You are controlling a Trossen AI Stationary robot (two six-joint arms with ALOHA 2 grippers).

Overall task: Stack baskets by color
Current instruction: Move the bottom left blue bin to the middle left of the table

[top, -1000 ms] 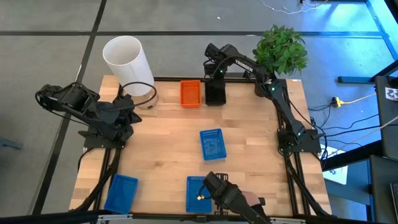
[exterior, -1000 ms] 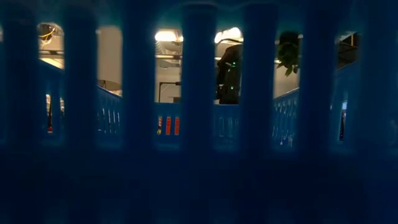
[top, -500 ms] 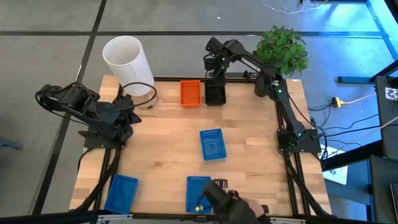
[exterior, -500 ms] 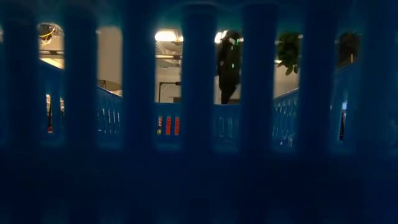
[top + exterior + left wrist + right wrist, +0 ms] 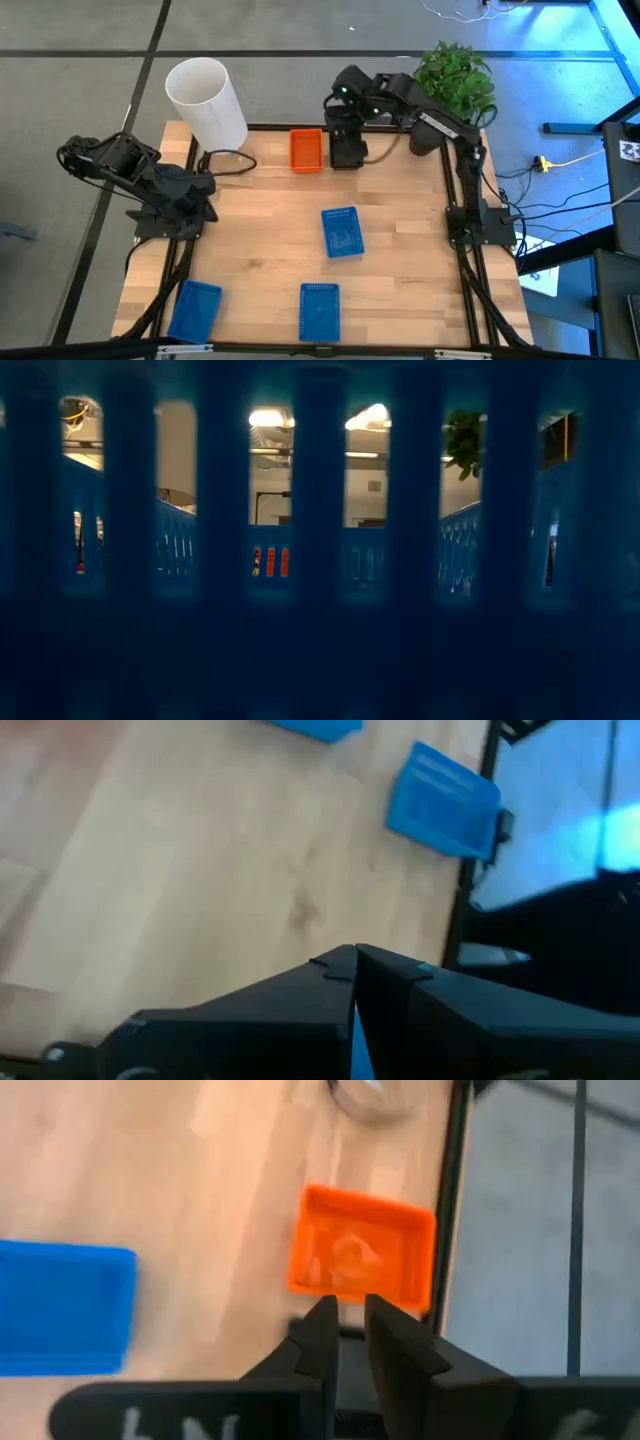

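An orange basket [image 5: 307, 150] and a black basket [image 5: 347, 152] stand side by side on their bottoms at the table's far edge. Three blue baskets lie on the wood: one mid-table [image 5: 341, 232], one at the near edge [image 5: 320, 310], one at the near left corner [image 5: 196, 308]. My right gripper [image 5: 346, 125] hangs above the black basket, open by a narrow gap with nothing in it [image 5: 347, 1315]; the orange basket [image 5: 362, 1260] shows beyond its fingers. My left gripper [image 5: 205, 186] waits at the left edge, shut and empty [image 5: 354, 955].
A tall white cylinder [image 5: 205, 100] stands at the far left corner with a dark cable loop [image 5: 228, 160] beside it. A potted plant [image 5: 455, 78] sits at the far right corner. A blue mesh wall [image 5: 320, 560] close to the lens fills the low view.
My right gripper has risen from just over the black basket, leaving the low view's slots; the basket has stayed on the table. A dark-sleeved hand at the blue basket by the near edge has drawn away. My left gripper has turned a little.
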